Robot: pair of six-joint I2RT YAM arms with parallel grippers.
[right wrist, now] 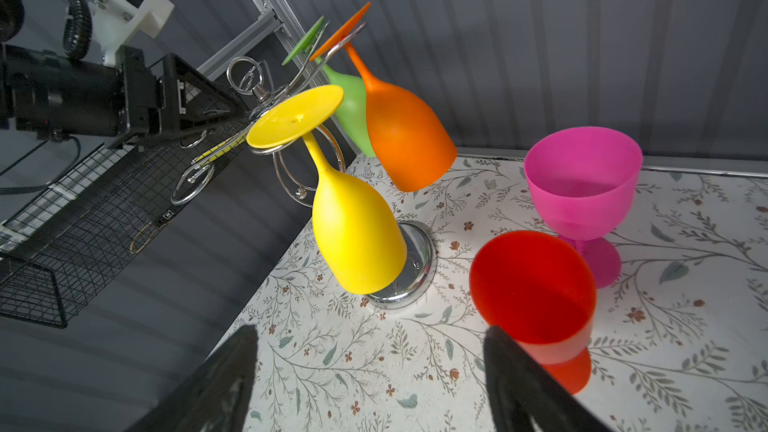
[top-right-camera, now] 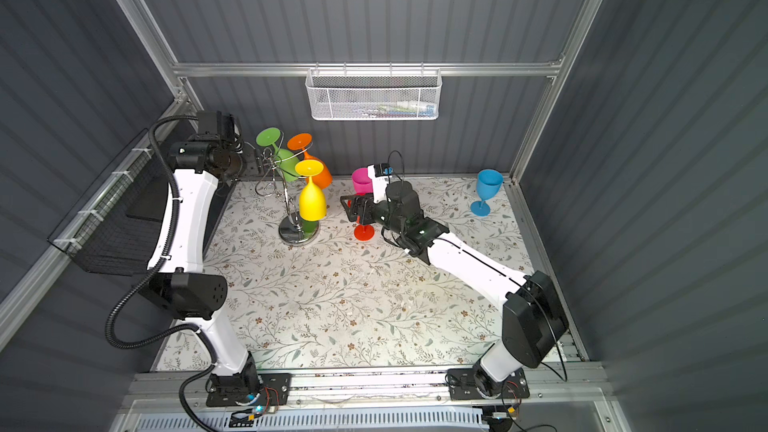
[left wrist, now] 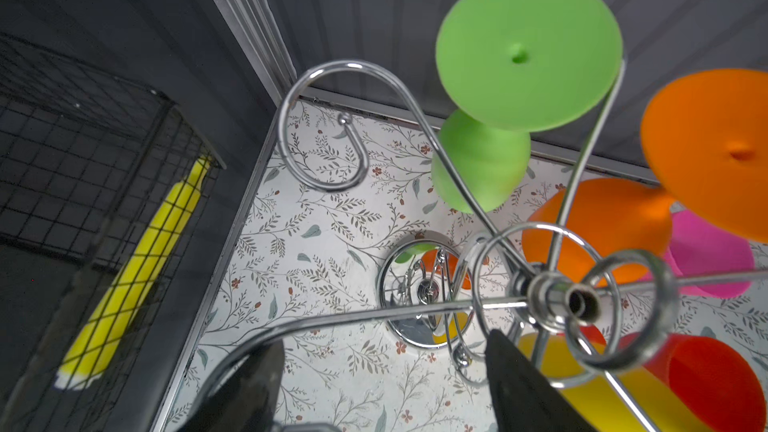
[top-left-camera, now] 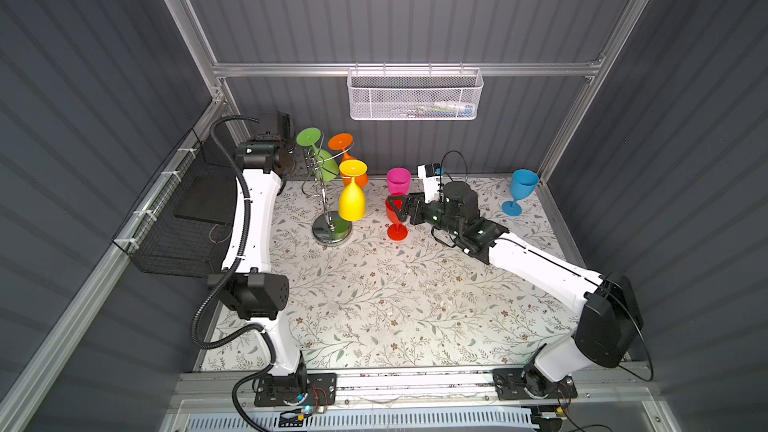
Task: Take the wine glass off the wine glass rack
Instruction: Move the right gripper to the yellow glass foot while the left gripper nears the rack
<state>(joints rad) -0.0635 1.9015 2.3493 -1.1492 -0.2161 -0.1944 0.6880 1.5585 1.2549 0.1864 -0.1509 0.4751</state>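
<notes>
- White basket (top-left-camera: 415,103), back rail: small items, too blurred for me to name.
- Black basket (top-left-camera: 166,251), left wall: one yellow item (left wrist: 137,268).
- Rack (top-left-camera: 322,235), back left of the table (top-left-camera: 374,305): yellow glass (top-left-camera: 352,201), green glass (top-left-camera: 326,166) and orange glass (top-left-camera: 340,142) hang bowl-down.
- Upright on the floral tabletop: red glass (top-left-camera: 397,231), pink glass (top-left-camera: 398,178) behind it, blue glass (top-left-camera: 523,184) far right.
- Left gripper (left wrist: 384,342): at the rack top, jaws wide, holding nothing.
- Right gripper (right wrist: 372,332): wide apart, one finger beside the red glass, nothing gripped.
- Walls (top-left-camera: 415,14): grey, ribbed.
</notes>
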